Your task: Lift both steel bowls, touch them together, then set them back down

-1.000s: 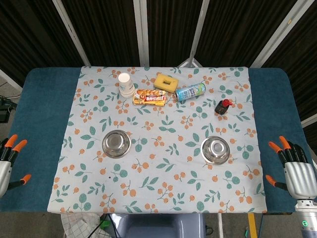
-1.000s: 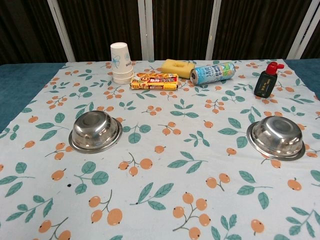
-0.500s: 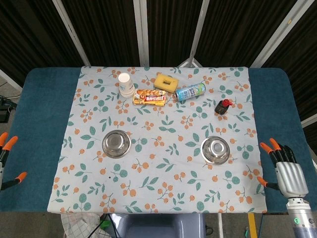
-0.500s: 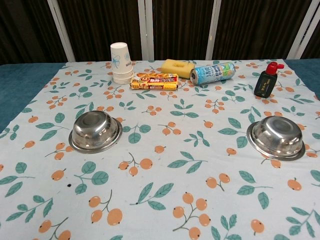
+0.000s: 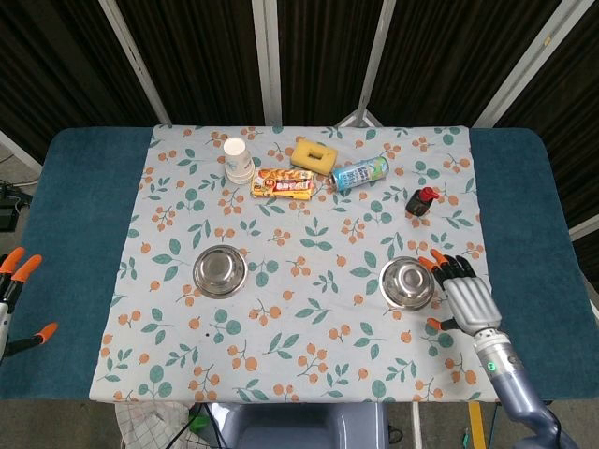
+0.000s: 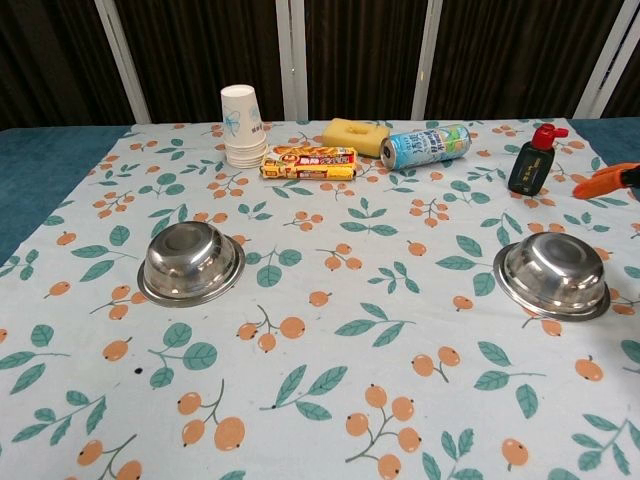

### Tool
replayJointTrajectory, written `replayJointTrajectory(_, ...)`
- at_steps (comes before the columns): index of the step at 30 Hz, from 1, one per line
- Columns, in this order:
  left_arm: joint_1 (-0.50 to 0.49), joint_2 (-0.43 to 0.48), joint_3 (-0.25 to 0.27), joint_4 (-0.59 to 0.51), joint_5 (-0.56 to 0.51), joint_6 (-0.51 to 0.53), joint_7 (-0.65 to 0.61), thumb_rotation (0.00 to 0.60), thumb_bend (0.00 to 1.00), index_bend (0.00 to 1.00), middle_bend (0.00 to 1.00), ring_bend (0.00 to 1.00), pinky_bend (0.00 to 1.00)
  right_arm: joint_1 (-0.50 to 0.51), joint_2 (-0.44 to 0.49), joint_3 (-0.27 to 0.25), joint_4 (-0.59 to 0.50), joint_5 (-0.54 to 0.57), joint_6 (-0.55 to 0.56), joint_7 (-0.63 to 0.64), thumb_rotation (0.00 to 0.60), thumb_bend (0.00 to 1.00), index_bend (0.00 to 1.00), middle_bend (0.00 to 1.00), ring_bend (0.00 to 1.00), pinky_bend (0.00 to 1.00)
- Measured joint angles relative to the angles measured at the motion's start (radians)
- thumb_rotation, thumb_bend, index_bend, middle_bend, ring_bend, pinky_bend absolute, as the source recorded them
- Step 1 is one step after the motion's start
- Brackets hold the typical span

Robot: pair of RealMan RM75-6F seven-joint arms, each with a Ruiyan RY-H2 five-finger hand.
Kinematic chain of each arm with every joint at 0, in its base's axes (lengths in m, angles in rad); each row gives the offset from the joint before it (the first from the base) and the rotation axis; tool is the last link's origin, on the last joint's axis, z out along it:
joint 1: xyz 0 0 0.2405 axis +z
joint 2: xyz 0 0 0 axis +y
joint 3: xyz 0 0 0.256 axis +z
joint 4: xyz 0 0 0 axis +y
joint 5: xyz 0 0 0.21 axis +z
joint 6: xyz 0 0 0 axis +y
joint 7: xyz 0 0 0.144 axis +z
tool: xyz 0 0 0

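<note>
Two steel bowls sit upside down on the floral cloth. The left bowl [image 5: 220, 270] [image 6: 190, 262] lies left of centre and the right bowl [image 5: 406, 282] [image 6: 554, 273] right of centre. My right hand [image 5: 462, 292] hovers just right of the right bowl with its fingers spread and empty; only an orange fingertip [image 6: 607, 181] shows at the chest view's right edge. My left hand [image 5: 14, 299] is at the far left edge of the head view, well away from the left bowl, fingers apart, holding nothing.
Along the back of the cloth stand a stack of paper cups [image 5: 238, 159], a snack packet [image 5: 282, 183], a yellow sponge [image 5: 314, 154], a lying can [image 5: 359, 173] and a small dark bottle [image 5: 421, 201]. Blue table surface [image 5: 75, 206] flanks the cloth.
My right hand has moved in from the table's right edge to just beside the right bowl. The left hand has barely shifted. Both bowls are unmoved.
</note>
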Motion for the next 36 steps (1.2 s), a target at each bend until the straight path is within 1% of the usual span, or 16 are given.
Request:
replayJointTrajectory(5, -0.001, -0.006, -0.013, 0.018, -0.017, 0.006, -0.009, 0.6, 0.1, 0.13, 0.0, 0.0, 0.02, 0.092, -0.061, 0.037, 0.01, 0.147, -0.073, -0.124, 0.6, 0.05, 0.15, 0.0, 0.05, 0.04)
replayJointTrajectory(8, 0.0, -0.007, -0.013, 0.019, -0.018, 0.006, -0.007, 0.6, 0.1, 0.13, 0.0, 0.0, 0.02, 0.14, -0.094, 0.05, 0.02, 0.227, -0.103, -0.186, 0.6, 0.05, 0.15, 0.0, 0.05, 0.04)
replayJointTrajectory(14, 0.0, -0.008, -0.013, 0.017, -0.023, 0.004, 0.004, 0.6, 0.1, 0.13, 0.0, 0.0, 0.02, 0.216, -0.15, 0.056, 0.06, 0.361, -0.13, -0.279, 0.6, 0.05, 0.15, 0.0, 0.05, 0.04)
replayJointTrajectory(17, 0.0, -0.007, -0.014, 0.014, -0.031, 0.0, 0.008, 0.6, 0.1, 0.13, 0.0, 0.0, 0.02, 0.235, -0.166, 0.052, 0.083, 0.403, -0.132, -0.298, 0.6, 0.05, 0.15, 0.0, 0.06, 0.04)
replayJointTrajectory(20, 0.0, -0.007, -0.016, 0.012, -0.036, -0.001, 0.015, 0.6, 0.1, 0.13, 0.0, 0.0, 0.02, 0.249, -0.173, 0.043, 0.105, 0.434, -0.132, -0.309, 0.6, 0.05, 0.15, 0.0, 0.07, 0.06)
replayJointTrajectory(26, -0.001, -0.012, -0.015, 0.01, -0.038, -0.005, 0.033, 0.6, 0.1, 0.13, 0.0, 0.0, 0.02, 0.26, -0.171, 0.022, 0.133, 0.461, -0.138, -0.306, 0.6, 0.05, 0.16, 0.0, 0.11, 0.08)
replayJointTrajectory(33, -0.007, -0.023, -0.015, 0.011, -0.045, -0.017, 0.054, 0.6, 0.1, 0.13, 0.0, 0.0, 0.02, 0.258, -0.162, 0.005, 0.138, 0.445, -0.137, -0.272, 0.6, 0.05, 0.2, 0.0, 0.19, 0.16)
replayJointTrajectory(36, -0.008, -0.026, -0.016, 0.011, -0.049, -0.02, 0.061, 0.6, 0.1, 0.13, 0.0, 0.0, 0.02, 0.255, -0.164, 0.0, 0.142, 0.428, -0.13, -0.253, 0.6, 0.04, 0.2, 0.01, 0.21, 0.17)
